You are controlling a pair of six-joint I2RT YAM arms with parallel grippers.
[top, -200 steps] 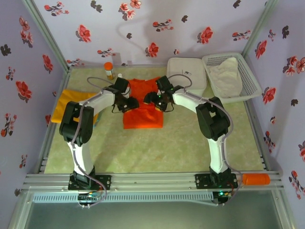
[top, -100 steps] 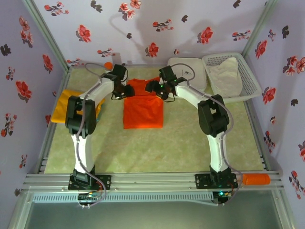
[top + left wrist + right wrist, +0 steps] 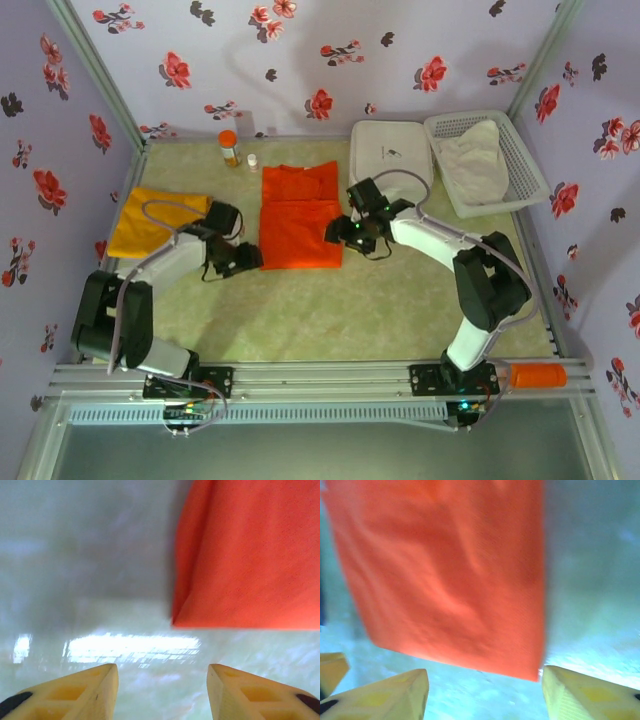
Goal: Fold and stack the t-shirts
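**ENTRY: orange-red tee [image 3: 300, 220], mid-worktop [image 3: 330, 310], flanked at its near end**

Position: the orange-red tee is lying flat in the middle of the worktop. Its long axis is running far-to-near, collar end twd the back wall, w/ a crosswise crease abt a third of the way down from the collar. The yellow tee [image 3: 150, 222] is lying well apart at the left edge, not yet stacked.

L pincer [image 3: 245, 258]: hovering low just off the tee's near-left corner. Per wrist view, its fingers are standing well apart w/ nothing btwn them, and the corner is lying ahead and to the right.

R pincer [image 3: 340, 232]: sitting at the tee's right edge, nr the near-right corner. It is gaping wide and empty, w/ the near hem stretching across just ahead.

Key relation: the tee is lying btwn the two arms, each facing its own corner; neither is clearly nearer.

Judgement: next is prob. a two-corner pinch, then a fold up the long axis twd the collar. Risk: thin cotton, so a pincer may be catching one layer only.

Also present: white box [image 3: 390, 150] and basket [image 3: 520, 150] holding pale cloth, far right.
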